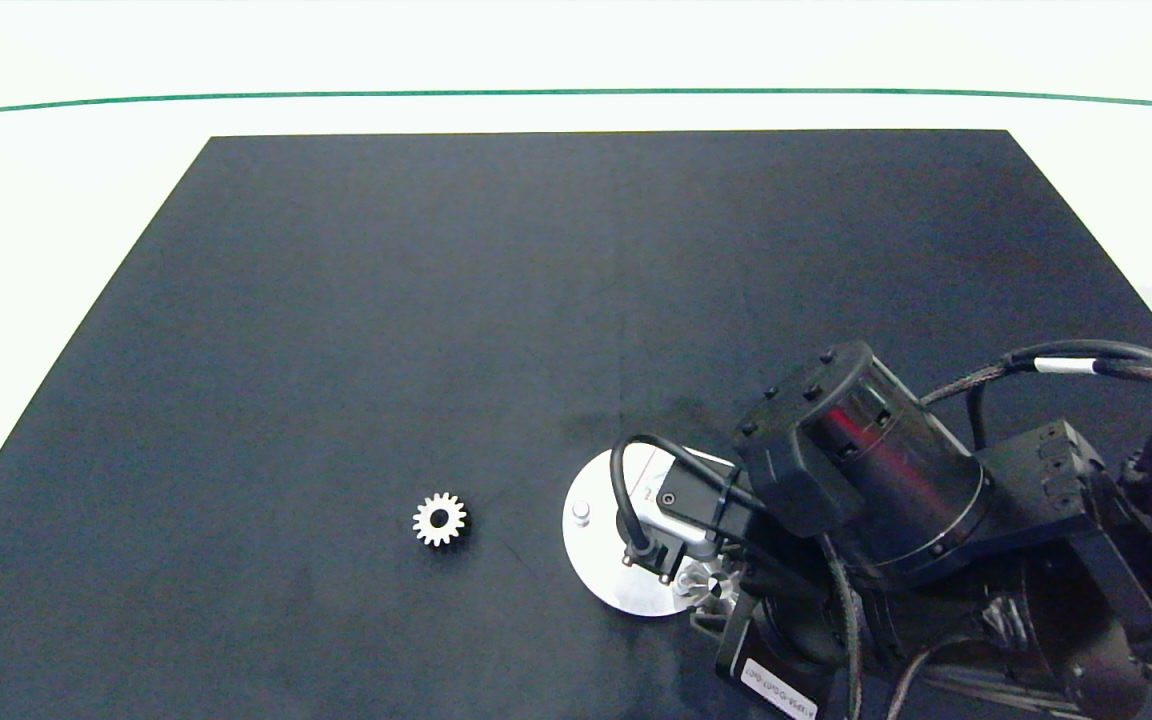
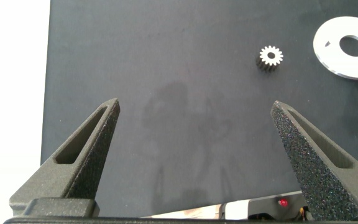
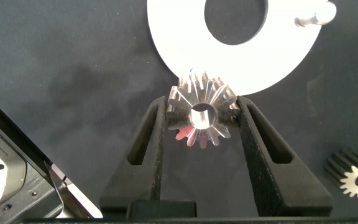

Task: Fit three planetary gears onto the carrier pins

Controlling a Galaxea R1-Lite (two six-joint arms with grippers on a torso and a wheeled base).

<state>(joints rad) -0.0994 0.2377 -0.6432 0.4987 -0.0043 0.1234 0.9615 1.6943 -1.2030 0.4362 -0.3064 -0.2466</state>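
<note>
Right gripper (image 3: 201, 118): narrowed onto one planetary gear (image 3: 201, 115), its two fingers pressing the teeth from either side; in the head view the arm comes in from the right edge and covers the lower right of the frame.
Held gear: tilted, its centre hole facing the wrist camera, at the edge of the white disc (image 3: 179, 50); in the head view it shows at the disc's lower right rim (image 1: 701, 583).
White disc: lies flat on the black mat (image 1: 386, 330), lower centre of the head view (image 1: 596, 560), partly hidden by the right arm's wrist; a large round hole in its middle.
Carrier pins: one pin (image 1: 581, 512) stands bare near the disc's left edge in the head view; another shows in the right wrist view (image 3: 316, 15). The others cannot be made out.
Loose gear (image 1: 440, 519): flat on the mat, left of the disc and apart from it, lower centre-left of the head view.
Further gear (image 3: 356, 177): lies on the mat in the right wrist view, apart from the disc.
Left gripper (image 2: 194, 124): fingers spread wide, holding nothing, above bare mat; the loose gear (image 2: 270, 58) and the disc (image 2: 334, 59) sit far from it.
</note>
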